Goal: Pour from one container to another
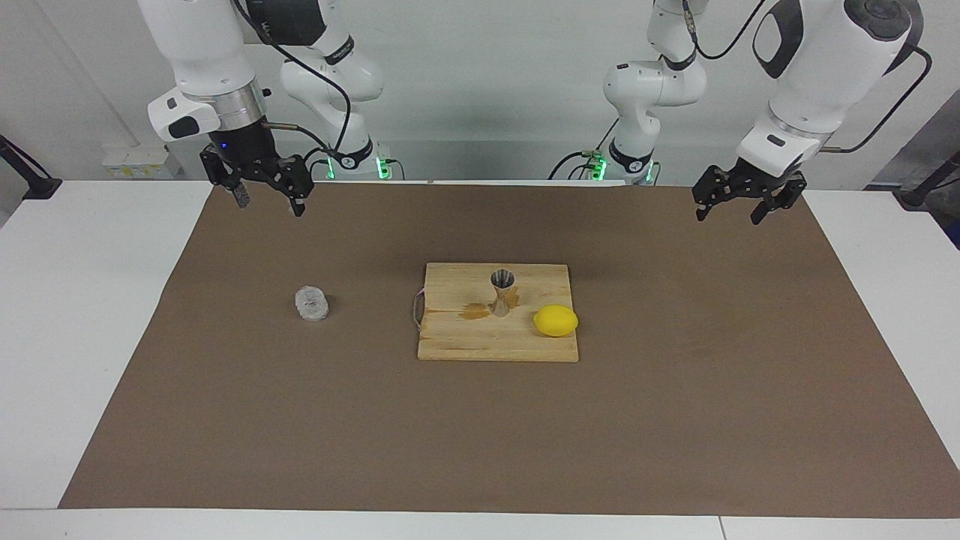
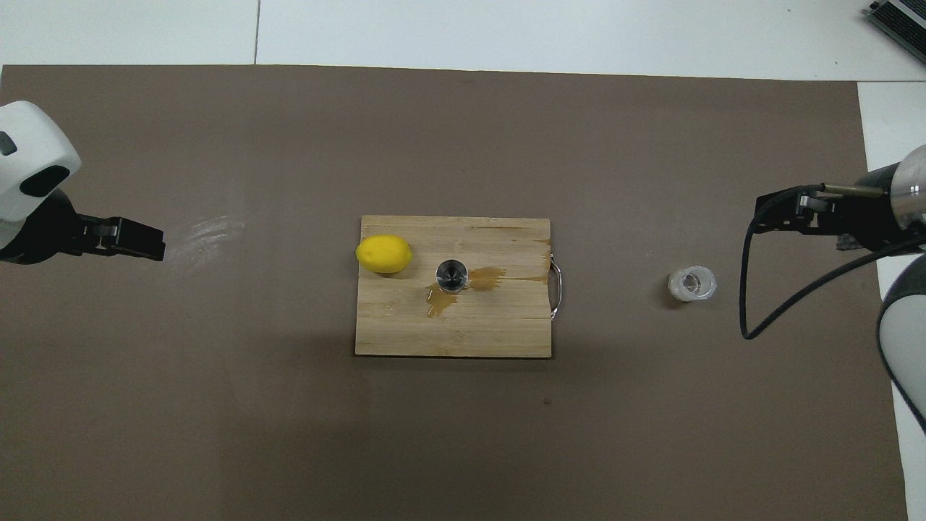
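Right end effector hangs released over the brown mat's side at the right arm's end of the desk, holding nothing; below it and farther from the robots the clear faceted glass cup stands on the mat, apart from its fingers; toward the middle, a wooden board carries the steel jigger, upright by a brown wet patch, and a lemon just beside; left end effector hangs released over the mat's other side, well apart from the board
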Motion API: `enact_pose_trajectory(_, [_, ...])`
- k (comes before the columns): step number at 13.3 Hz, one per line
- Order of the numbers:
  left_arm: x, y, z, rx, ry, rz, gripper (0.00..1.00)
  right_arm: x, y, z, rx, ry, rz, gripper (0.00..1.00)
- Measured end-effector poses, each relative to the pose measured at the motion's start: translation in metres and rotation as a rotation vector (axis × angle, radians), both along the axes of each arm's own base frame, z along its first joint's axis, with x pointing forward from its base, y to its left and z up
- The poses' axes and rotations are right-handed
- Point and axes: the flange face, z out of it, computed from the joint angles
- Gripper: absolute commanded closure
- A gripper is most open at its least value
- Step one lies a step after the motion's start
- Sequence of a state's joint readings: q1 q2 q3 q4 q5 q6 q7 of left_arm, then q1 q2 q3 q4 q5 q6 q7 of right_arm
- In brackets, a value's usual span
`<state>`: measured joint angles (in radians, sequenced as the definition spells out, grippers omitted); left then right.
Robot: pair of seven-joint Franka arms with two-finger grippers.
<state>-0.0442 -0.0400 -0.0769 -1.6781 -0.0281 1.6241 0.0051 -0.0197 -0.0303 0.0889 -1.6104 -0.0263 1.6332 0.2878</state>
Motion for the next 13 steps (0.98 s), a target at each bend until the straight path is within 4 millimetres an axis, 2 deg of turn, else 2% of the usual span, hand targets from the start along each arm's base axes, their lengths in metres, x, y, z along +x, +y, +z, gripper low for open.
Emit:
enact_pose_trajectory(5, [0.0, 0.0, 0.0, 0.0, 0.0, 0.0, 0.0, 0.011, -0.003, -0.006, -0.01, 0.066, -0.004, 0.0])
enact_pose_trajectory(13, [0.0, 0.0, 0.0, 0.0, 0.0, 0.0, 0.0, 0.012, -0.003, -0.012, -0.011, 0.085, 0.018, 0.0])
